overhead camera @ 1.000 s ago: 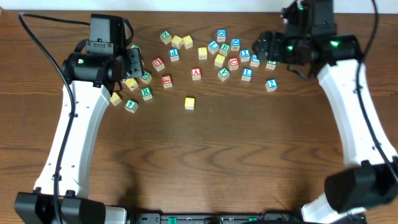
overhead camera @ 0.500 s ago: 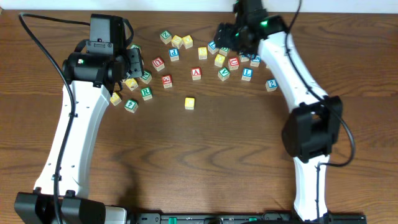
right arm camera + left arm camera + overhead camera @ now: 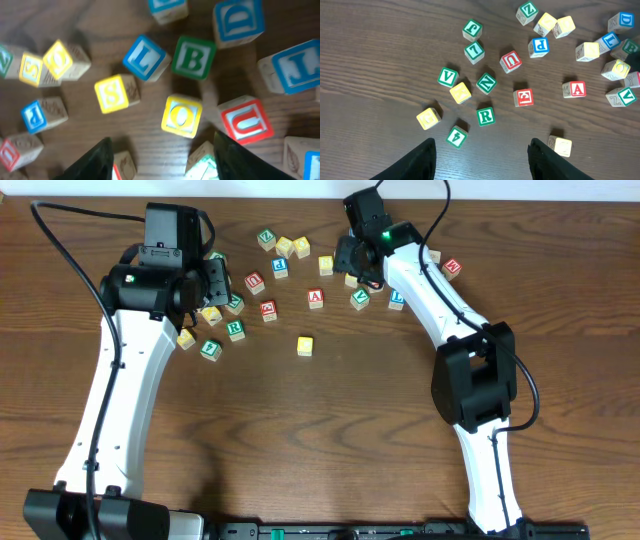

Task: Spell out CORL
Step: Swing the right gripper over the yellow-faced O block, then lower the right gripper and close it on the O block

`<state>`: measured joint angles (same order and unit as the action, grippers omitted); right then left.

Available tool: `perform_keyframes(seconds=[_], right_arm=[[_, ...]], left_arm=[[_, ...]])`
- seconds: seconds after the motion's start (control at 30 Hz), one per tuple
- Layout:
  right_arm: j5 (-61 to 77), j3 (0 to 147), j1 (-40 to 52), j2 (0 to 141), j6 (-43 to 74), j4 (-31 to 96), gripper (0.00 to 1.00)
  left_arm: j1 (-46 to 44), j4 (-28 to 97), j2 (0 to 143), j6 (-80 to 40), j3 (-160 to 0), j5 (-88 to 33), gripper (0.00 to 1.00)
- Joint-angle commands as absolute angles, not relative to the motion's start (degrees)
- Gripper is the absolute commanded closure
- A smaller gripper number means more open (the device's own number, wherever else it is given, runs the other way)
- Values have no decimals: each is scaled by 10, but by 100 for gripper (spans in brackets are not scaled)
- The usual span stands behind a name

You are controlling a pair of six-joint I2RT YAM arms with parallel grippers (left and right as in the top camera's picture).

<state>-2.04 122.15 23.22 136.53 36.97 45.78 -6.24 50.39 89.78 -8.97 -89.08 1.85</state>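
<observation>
Dark wood table (image 3: 330, 440), blocks (image 3: 305, 345) scattered; L gripper (image 3: 481, 146) & R gripper (image 3: 162, 145) both released.

Yellow O block (image 3: 182, 115) lies near blue L block (image 3: 146, 57), and green R block (image 3: 485, 116) sits letter-up.

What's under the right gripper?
Right wrist: yellow O block below the open right gripper, green B block and red U block beside it. Overhead, the right arm covers that spot.

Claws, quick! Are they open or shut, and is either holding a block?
Left claw: open, holding nothing.
Right claw: open, holding nothing; the yellow O block lies just ahead of it.
</observation>
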Motion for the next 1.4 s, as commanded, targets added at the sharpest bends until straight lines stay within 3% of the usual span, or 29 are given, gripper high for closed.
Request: perform_keyframes(seconds=[0.0, 0.67, 0.9, 1.37], right_arm=[[-55, 1232, 237, 1378, 388, 448, 43], [-55, 1232, 239, 1432, 388, 424, 47], [-57, 1232, 240, 1432, 387, 424, 55], [-61, 1232, 240, 1436, 315, 422, 57]], left_arm=[[-60, 506, 899, -91, -897, 20, 42], [-60, 505, 899, -91, -894, 20, 42], [-60, 505, 899, -91, -894, 20, 42], [-60, 505, 899, -91, -894, 20, 42]])
